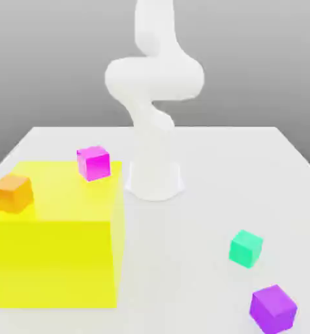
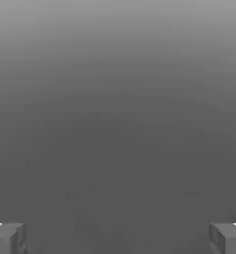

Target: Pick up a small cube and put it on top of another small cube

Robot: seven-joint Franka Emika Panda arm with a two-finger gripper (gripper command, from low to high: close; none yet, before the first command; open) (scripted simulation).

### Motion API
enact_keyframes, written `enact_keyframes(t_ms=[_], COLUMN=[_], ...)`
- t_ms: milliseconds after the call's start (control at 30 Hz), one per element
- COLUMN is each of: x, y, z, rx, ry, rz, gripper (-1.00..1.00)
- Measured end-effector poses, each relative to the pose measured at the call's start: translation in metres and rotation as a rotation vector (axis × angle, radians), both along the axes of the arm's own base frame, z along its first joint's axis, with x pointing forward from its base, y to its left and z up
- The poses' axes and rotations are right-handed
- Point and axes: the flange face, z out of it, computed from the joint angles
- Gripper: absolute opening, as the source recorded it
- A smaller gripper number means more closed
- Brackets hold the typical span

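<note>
Stands w/ fingers spread wide at the gripper (image 2: 118,239), nothing betw. them in the hand view, while the white arm (image 1: 154,81) rises from its base behind the yellow block (image 1: 56,261), toward the exterior view's right of it. Sits on the white table (image 1: 183,261), at the exterior view's right, near the purple cube (image 1: 273,310) but apart: the small teal-green cube (image 1: 246,248). Rest on top of the yellow block, well apart from the teal-green one: magenta cube (image 1: 93,163) toward its far edge, orange cube (image 1: 12,194) at the ext. view's left.
</note>
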Motion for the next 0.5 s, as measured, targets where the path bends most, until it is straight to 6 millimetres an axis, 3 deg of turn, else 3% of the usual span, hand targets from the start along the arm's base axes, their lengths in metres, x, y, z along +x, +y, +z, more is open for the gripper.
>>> enact_keyframes(t_ms=[100,233,367,500], x=[0.031,0.045,0.030,-0.011], y=[0.036,0.086,0.133,0.168], z=[-0.074,-0.174,-0.274,-0.373], rx=[-0.030,-0.082,-0.148,-0.232], ry=[0.109,0.245,0.380,0.518], rz=[0.120,0.275,0.434,0.600], gripper=[0.00,0.00,0.00,0.00])
